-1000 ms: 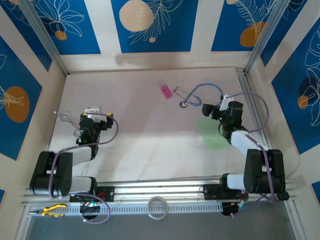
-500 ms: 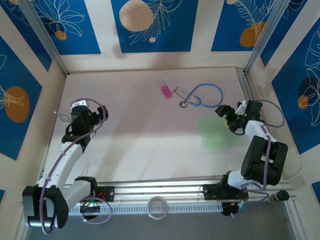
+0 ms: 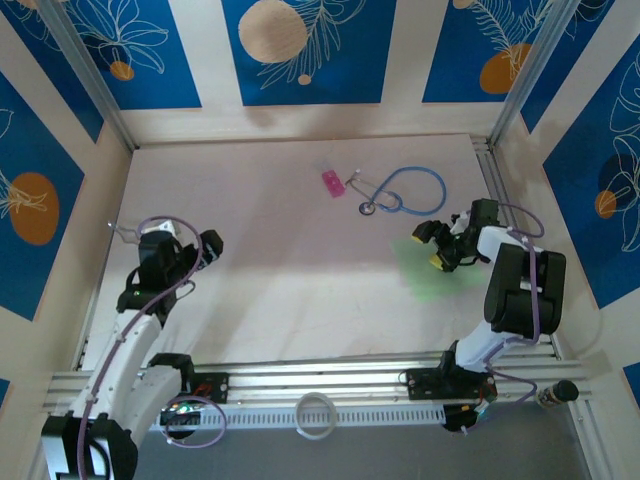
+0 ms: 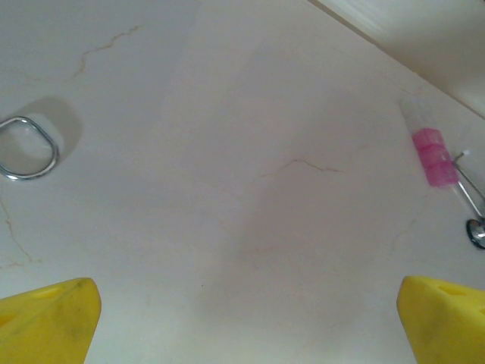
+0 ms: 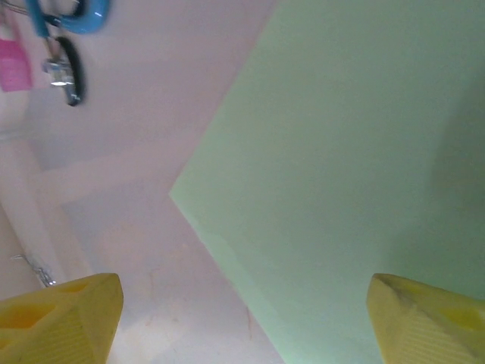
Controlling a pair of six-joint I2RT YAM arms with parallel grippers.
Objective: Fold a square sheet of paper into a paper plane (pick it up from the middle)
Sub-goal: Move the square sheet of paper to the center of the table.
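Well, the right arm (image 3: 520,285) hides part of the sheet (image 3: 425,280), which lies flat on the table's (image 3: 280,260) right side. The right gripper (image 5: 242,318) hangs over it, jaws spread, pinching nothing. The left gripper (image 4: 246,318) gapes over bare table. The stethoscope (image 3: 405,190) and pink block (image 3: 331,184) lie beyond.

From above, we find the far right part of the square sheet of paper (image 3: 428,283) hidden under the right gripper (image 3: 434,247) and its arm. In the right wrist view the sheet runs off the right edge, and the blue stethoscope (image 5: 67,10) is cut by the top edge.
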